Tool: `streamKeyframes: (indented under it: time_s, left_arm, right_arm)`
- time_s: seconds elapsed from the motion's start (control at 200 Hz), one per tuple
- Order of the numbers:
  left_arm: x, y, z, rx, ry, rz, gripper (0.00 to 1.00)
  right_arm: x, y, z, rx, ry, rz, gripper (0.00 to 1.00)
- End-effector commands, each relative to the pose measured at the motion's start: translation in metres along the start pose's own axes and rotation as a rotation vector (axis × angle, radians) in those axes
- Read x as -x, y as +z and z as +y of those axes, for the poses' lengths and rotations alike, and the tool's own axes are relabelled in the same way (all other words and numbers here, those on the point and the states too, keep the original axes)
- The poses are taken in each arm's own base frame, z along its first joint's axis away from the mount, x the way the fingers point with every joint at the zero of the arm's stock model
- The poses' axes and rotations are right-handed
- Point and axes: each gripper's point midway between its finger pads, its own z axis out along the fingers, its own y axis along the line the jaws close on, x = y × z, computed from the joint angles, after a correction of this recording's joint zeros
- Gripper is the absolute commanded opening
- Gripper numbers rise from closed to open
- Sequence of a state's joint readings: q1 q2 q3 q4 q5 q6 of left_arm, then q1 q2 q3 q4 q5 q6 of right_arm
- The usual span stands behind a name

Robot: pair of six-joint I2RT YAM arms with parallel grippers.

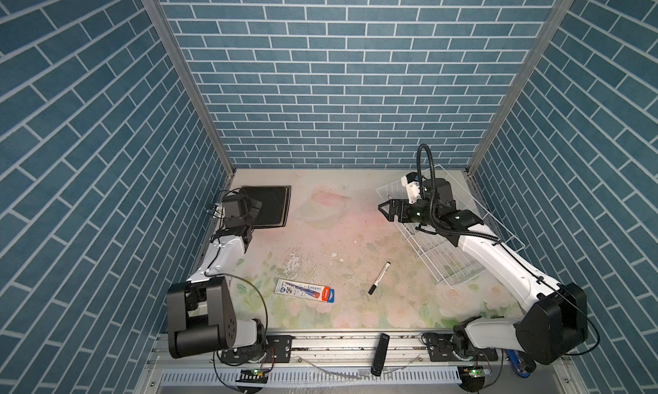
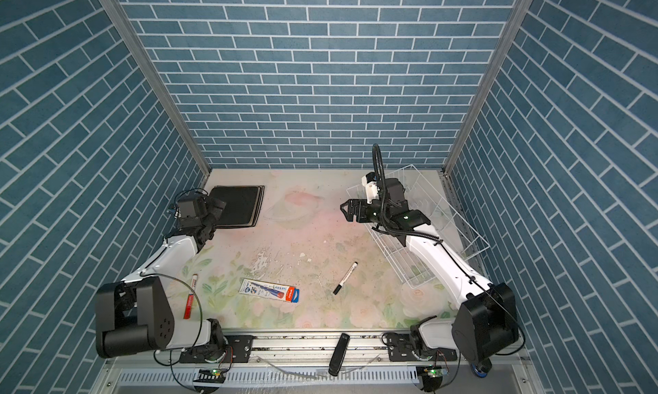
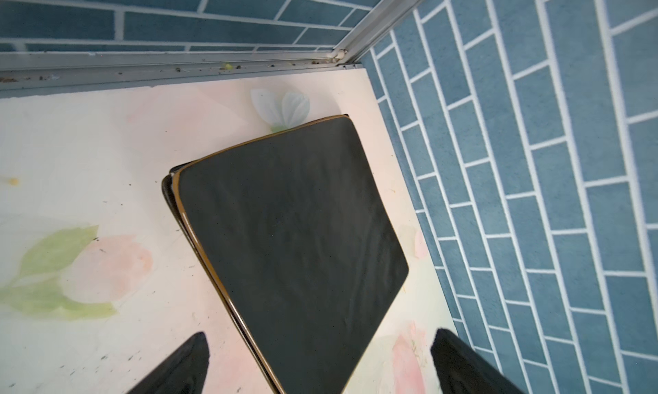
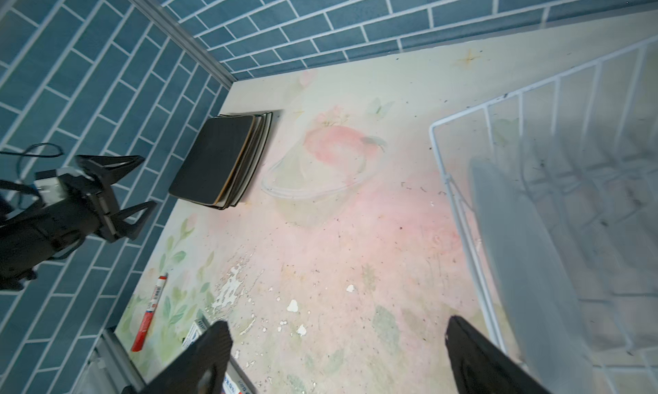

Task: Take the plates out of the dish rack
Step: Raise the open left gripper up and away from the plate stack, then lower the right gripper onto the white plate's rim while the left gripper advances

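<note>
Three walls [image 1: 338,71] in blue brick-pattern panel with white grout lines, joined by aluminium corner posts [image 1: 188,82]. Tabletop [image 1: 320,232] is a pale pink-green floral print with a chipped patch [image 1: 293,262] near the middle and dark specks. Aluminium rail [image 1: 338,343] and slotted duct [image 1: 199,377] run along the front edge.

lower plates [image 4: 254,153] show only edges; dish rack [image 4: 555,182] blurred up close.

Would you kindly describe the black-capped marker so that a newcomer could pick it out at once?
Start at the white wire dish rack on the right of the floral table in a top view. Left of its near corner lies the marker, alone and slanted. It is a slim white pen with a black cap, unlike the flat packet further left.
</note>
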State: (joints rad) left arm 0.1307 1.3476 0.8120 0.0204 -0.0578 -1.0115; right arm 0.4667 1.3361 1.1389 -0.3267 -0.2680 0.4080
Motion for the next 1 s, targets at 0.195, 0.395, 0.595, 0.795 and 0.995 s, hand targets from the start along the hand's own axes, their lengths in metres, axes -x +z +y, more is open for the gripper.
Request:
streamKeyframes:
  time_s: [0.195,0.395,0.595,0.795,0.995]
  left_arm:
    - [-0.032,-0.043,-0.073,-0.330,0.339,0.032,1.00]
    - [-0.077,-0.069,-0.103,-0.417,0.484,0.089,1.00]
    - [-0.124,-0.088,-0.116,-0.512,0.566,0.171,1.00]
    - [-0.165,-0.099,-0.116,-0.553,0.645,0.256,1.00]
    - [-0.188,-0.099,-0.108,-0.552,0.648,0.298,1.00]
  right_arm:
    - [0.000,-0.036,-0.045,-0.351,-0.148,0.057,0.94]
    - [-0.013,-0.041,-0.065,-0.490,-0.215,0.143,0.93]
    - [-0.021,-0.042,-0.079,-0.606,-0.246,0.214,0.92]
    - [-0.022,-0.038,-0.082,-0.650,-0.282,0.247,0.92]
    - [-0.020,-0.037,-0.088,-0.728,-0.316,0.272,0.88]
